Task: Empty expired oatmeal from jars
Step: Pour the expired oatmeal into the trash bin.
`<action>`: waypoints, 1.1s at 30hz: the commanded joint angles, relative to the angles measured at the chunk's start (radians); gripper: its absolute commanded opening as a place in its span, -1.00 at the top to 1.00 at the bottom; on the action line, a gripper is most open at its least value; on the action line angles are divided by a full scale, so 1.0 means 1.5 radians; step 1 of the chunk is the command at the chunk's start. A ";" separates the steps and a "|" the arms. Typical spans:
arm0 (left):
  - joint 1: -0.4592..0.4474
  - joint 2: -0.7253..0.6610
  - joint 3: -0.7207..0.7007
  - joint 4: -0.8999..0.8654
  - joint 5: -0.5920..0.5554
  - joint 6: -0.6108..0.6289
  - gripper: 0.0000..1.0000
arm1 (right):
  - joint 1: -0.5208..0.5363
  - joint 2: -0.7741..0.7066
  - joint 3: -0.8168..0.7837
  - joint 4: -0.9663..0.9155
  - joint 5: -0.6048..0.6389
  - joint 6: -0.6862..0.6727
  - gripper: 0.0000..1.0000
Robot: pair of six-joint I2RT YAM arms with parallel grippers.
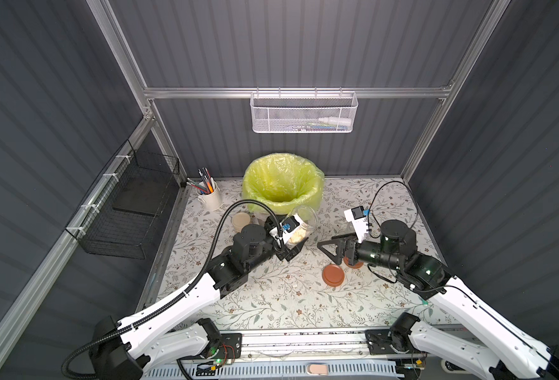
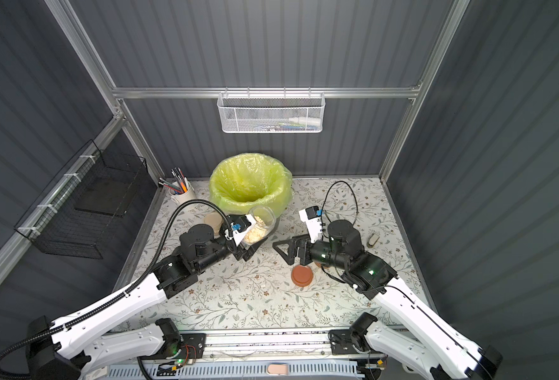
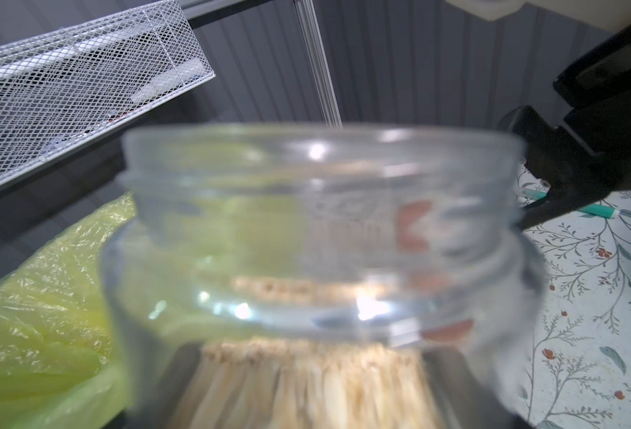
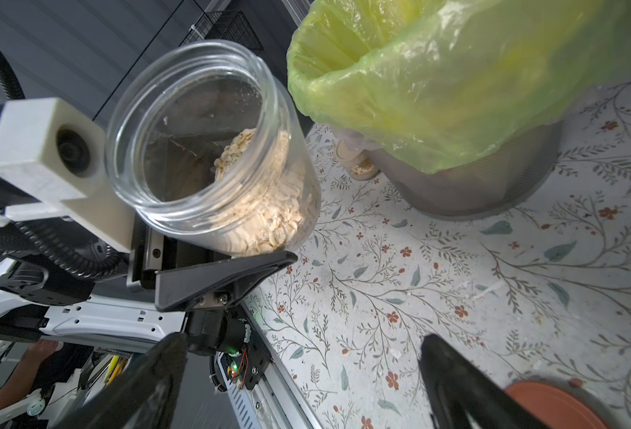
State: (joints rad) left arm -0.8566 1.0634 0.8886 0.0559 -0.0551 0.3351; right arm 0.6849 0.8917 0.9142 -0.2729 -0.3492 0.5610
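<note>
Glass, clear and smooth, sits between the two black fingers of my left gripper: a round clear glass jar with a threaded neck and no lid, pinched across its body. I hold it off the table and tilted, base low and towards me, open mouth raised and pointing at the far side. The right wrist view shows one flat, wedge-shaped finger pressed under the jar's lower wall.

Inside, the oatmeal, pale beige dry flakes in a loose grainy heap, lies along the lower side and down to the base. The upper half of the jar is bare glass.

Just beyond the jar's mouth stands the grey mesh bin lined with a crinkled yellow-green plastic bag, its film folded out over the rim. The jar is beside the bin's near wall, not over its opening.

My right gripper hangs to the right of the jar, apart from it, turned on its side. Its jaws are spread wide with nothing between them.

On the matt floral-printed tabletop, a flat round terracotta-brown lid lies near me, just below my right gripper. A second small cream-lidded jar stands upright at the left, close to the bin and behind my left wrist. In the right wrist view I can see beige flakes in its base. A few stray flakes dot the tabletop in the middle.
</note>
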 commanded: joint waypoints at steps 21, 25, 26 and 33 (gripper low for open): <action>0.180 0.148 0.232 0.010 0.107 0.062 0.79 | -0.045 0.174 0.147 0.139 0.069 -0.072 -0.98; 0.195 0.176 0.255 0.010 0.122 0.065 0.78 | -0.056 0.217 0.181 0.144 0.044 -0.078 -0.98; 0.200 0.182 0.259 0.010 0.126 0.065 0.78 | -0.057 0.226 0.191 0.144 0.043 -0.079 -0.98; 0.244 0.224 0.302 0.005 0.173 0.058 0.78 | -0.063 0.299 0.250 0.173 0.017 -0.070 -0.98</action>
State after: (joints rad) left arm -0.5163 1.4010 1.2640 -0.0116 0.1528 0.4263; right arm 0.5961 1.3231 1.2537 -0.0620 -0.2932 0.4599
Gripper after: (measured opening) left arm 0.877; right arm 0.990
